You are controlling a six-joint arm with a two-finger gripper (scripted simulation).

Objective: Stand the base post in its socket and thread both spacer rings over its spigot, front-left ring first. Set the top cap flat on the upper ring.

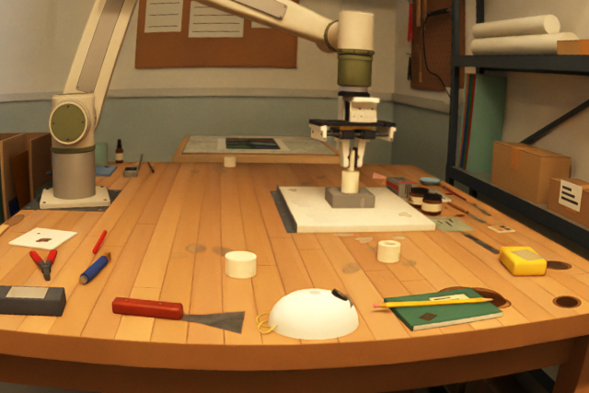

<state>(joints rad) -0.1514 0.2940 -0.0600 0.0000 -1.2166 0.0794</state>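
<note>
The cream base post (350, 181) stands upright in the grey socket block (349, 197) on the white plate (354, 208). My gripper (352, 159) comes straight down from above, its fingers closed on the post's narrow spigot. The front-left spacer ring (240, 263), a wide cream disc, lies on the bench in front of the plate. A second, smaller cream ring (388, 251) lies to its right, near the plate's front edge. A small cream cap (230, 161) sits far back by the rear tray.
A rear tray (257, 147) lies behind the plate. Two small jars (426, 200) stand at the plate's right edge. A white dome (313, 314), a red-handled scraper (177, 311), a green notebook with a pencil (442, 309) and a yellow block (522, 261) lie along the bench front.
</note>
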